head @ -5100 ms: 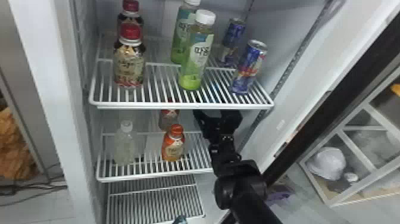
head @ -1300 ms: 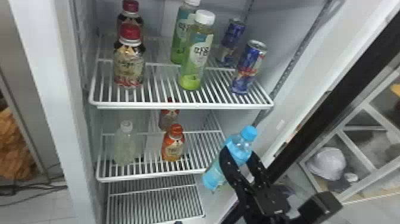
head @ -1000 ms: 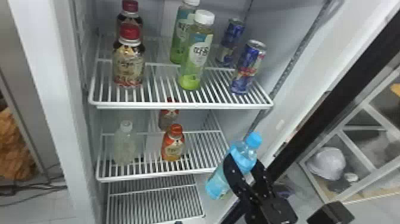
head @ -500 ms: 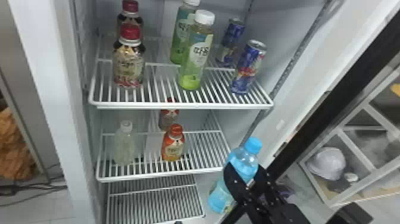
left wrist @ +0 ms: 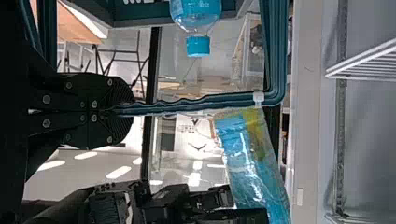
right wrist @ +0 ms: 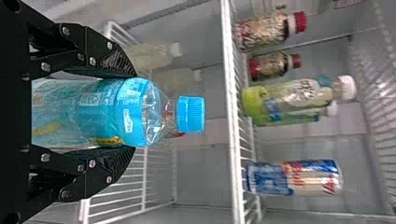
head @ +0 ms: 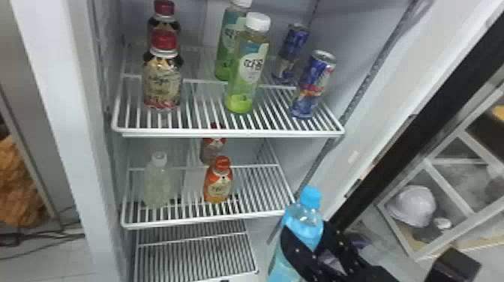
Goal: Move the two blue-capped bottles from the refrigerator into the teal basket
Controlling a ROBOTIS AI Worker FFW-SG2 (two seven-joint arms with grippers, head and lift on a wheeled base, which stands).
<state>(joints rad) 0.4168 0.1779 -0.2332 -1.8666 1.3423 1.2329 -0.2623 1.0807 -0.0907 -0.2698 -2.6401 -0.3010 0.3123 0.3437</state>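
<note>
My right gripper point(head: 304, 237) is low at the refrigerator's right front, shut around the middle of a blue-capped bottle point(head: 309, 215), its cap tilted up and right. The right wrist view shows the right gripper point(right wrist: 133, 112) pressing both sides of this bottle point(right wrist: 116, 109). In the left wrist view, my left gripper point(left wrist: 123, 110) is shut on the rim of the teal basket point(left wrist: 276, 51). Another blue-capped bottle point(left wrist: 196, 14) lies by the basket's far wall; how much rests inside is hidden. The held bottle point(left wrist: 252, 158) is just outside the gripped rim.
The refrigerator's upper shelf point(head: 232, 133) holds red-capped bottles, green bottles point(head: 245, 71) and cans point(head: 313, 84). On the middle shelf point(head: 210, 222) stand a clear bottle point(head: 157, 183) and an orange bottle point(head: 218, 180). The black-edged door point(head: 416, 138) stands at the right.
My right gripper was at the middle shelf's right side without a visible bottle. Later it held the blue-capped bottle in front, which has since moved nearer and slightly right, turning more upright.
</note>
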